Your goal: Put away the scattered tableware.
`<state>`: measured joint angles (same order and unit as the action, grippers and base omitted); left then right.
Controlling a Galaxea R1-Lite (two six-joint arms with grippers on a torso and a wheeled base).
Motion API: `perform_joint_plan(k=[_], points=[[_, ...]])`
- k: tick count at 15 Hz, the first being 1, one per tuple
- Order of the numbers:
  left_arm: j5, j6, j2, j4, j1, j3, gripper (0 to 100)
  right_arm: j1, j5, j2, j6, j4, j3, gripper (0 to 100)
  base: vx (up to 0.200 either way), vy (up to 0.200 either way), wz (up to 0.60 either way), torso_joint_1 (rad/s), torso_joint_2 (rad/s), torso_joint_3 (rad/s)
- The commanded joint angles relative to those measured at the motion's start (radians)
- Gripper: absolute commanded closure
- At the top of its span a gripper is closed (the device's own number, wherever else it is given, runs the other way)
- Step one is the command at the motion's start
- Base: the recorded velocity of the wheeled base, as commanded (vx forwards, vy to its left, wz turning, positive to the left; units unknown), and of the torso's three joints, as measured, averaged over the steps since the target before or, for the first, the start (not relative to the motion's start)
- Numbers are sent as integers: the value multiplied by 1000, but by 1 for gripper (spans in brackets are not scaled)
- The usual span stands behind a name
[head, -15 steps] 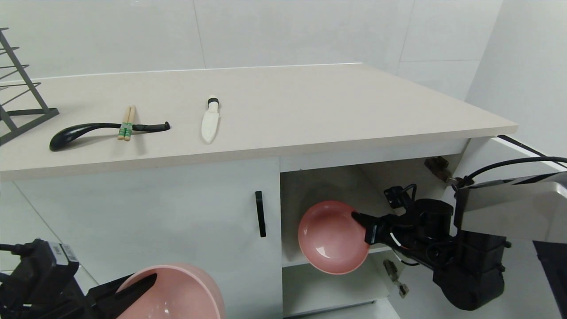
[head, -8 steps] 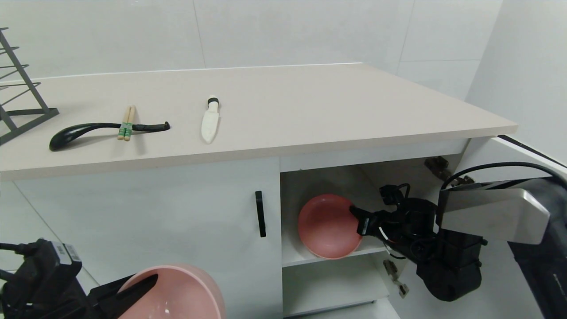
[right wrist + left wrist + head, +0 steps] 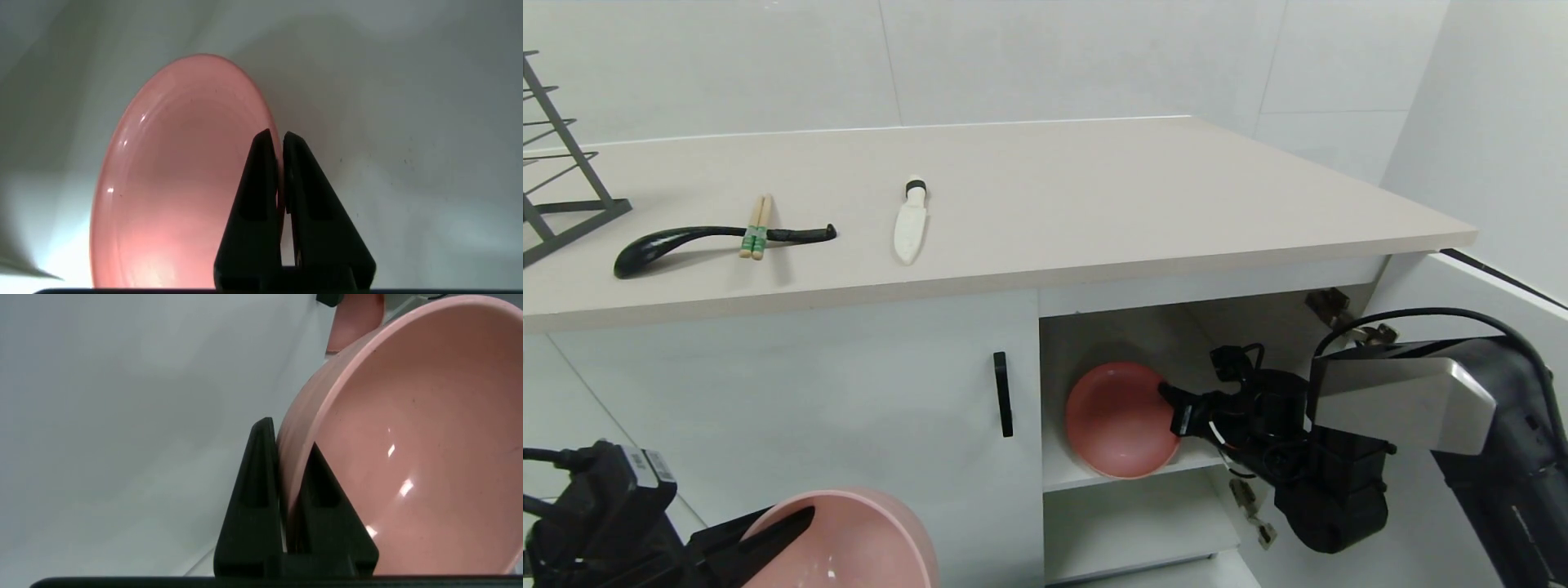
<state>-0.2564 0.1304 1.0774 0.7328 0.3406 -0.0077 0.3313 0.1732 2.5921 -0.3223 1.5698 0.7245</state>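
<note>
Progress, as a judgement: you are partway through, and nothing is lying stowed and released yet.
- Pink plate (image 3: 1121,418): you are holding it on edge inside the open cabinet on the right, low over the upper shelf (image 3: 1078,478). Whether its lower rim is resting there, I cannot tell.
- Pink bowl (image 3: 849,539): you are carrying it at near left, in front of the closed door.
- Waiting on the countertop (image 3: 1135,188), toward the left: black ladle (image 3: 670,241), chopsticks (image 3: 756,226) lying across its handle, white knife (image 3: 909,222) to their right, apart.

Pincers:
- Right gripper (image 3: 1170,402): its fingers are closed to a sliver, pinching the plate's right rim.
- Left gripper (image 3: 286,441): it is likewise nearly closed, one finger sitting inside the bowl and one outside, clamping the wall.
</note>
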Motion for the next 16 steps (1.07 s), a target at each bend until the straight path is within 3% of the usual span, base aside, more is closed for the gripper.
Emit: perform_joint_plan(k=[1, 8, 9, 15, 16], points=[[0, 1, 1, 0, 0, 0, 100, -1, 0, 25, -1, 1, 38, 100, 0, 0, 0, 0, 0, 0], [0, 1, 9, 0, -2, 0, 100, 8, -4, 92, -29, 1, 158, 100, 0, 0, 0, 0, 0, 0], [0, 1, 7, 0, -3, -2, 100, 6, -4, 94, -29, 1, 170, 0, 0, 0, 0, 0, 0, 0], [0, 5, -2, 7, -3, -2, 100, -24, -11, 40, 2, 1, 158, 0, 0, 0, 0, 0, 0, 0], [0, 9, -10, 11, -3, -2, 100, -14, 0, -63, 51, 1, 30, 0, 0, 0, 0, 0, 0, 0]])
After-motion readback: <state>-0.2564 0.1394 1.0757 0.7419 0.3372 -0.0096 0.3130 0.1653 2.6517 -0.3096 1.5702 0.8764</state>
